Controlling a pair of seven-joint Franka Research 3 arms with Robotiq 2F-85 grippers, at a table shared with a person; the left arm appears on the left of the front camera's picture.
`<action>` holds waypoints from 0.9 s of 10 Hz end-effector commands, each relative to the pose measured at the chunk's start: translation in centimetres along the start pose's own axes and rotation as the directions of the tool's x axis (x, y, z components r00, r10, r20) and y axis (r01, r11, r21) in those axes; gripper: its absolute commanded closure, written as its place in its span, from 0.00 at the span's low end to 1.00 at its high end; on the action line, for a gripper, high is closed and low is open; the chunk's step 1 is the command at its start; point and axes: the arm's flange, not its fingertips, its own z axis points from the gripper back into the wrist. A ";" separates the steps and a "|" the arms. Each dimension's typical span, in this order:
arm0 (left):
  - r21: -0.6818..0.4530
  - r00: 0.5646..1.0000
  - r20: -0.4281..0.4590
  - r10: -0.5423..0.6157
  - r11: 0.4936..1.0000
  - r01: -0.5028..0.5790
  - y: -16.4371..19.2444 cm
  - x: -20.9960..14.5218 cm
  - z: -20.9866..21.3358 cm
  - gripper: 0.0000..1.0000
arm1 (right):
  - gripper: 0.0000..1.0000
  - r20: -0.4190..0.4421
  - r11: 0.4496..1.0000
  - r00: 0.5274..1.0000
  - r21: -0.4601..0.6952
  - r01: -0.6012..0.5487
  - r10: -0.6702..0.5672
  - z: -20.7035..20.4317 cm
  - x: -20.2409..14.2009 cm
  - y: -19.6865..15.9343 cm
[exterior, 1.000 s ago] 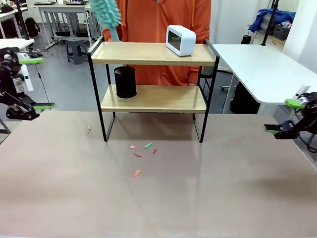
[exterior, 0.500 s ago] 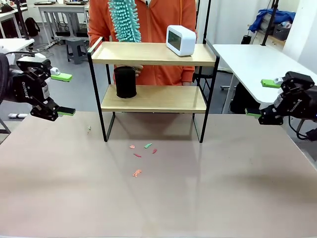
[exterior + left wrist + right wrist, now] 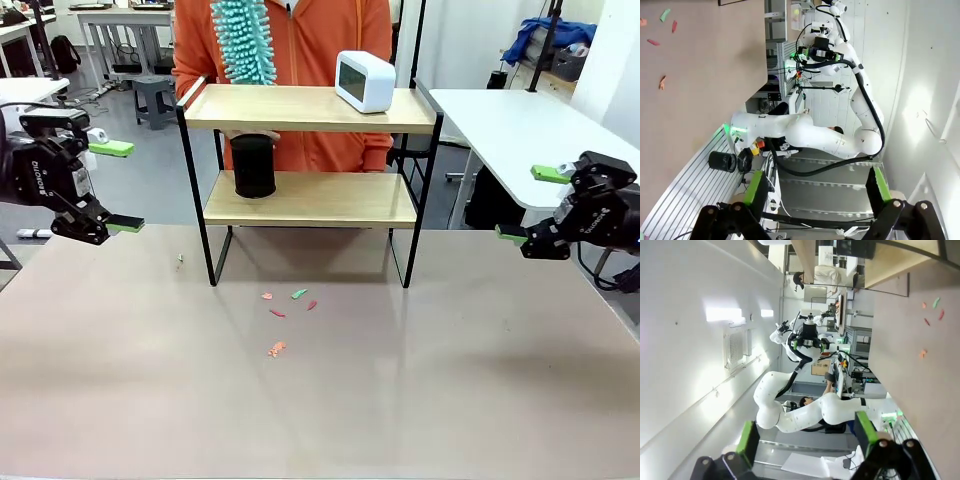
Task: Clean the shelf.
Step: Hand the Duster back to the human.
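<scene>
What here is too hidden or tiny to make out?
- Front view: the duster handle, hidden behind the shelf's top board.
- Front view: what the scraps on the table are, too small.
- Front view: the person's hand behind the black cup.

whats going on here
A person in an orange top holds a teal duster over the top board of the shelf, where a white clock sits; a black cup is on the lower board. Both grippers, left and right, are open and empty at the sides. Coloured scraps lie on the table.
</scene>
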 end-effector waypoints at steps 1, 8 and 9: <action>0.000 1.000 -0.005 0.009 1.000 -0.009 -0.2 -0.4 0.1 0.00 | 0.00 -0.009 1.000 1.000 0.003 -0.023 0.023 0.4 -0.1 0.1; 0.000 1.000 -0.005 0.009 1.000 -0.009 -0.2 -0.4 0.1 0.00 | 0.00 -0.009 1.000 1.000 0.003 -0.023 0.023 0.4 -0.1 0.1; 0.000 1.000 -0.005 0.009 1.000 -0.009 -0.2 -0.4 0.1 0.00 | 0.00 -0.009 1.000 1.000 0.003 -0.023 0.023 0.4 -0.1 0.1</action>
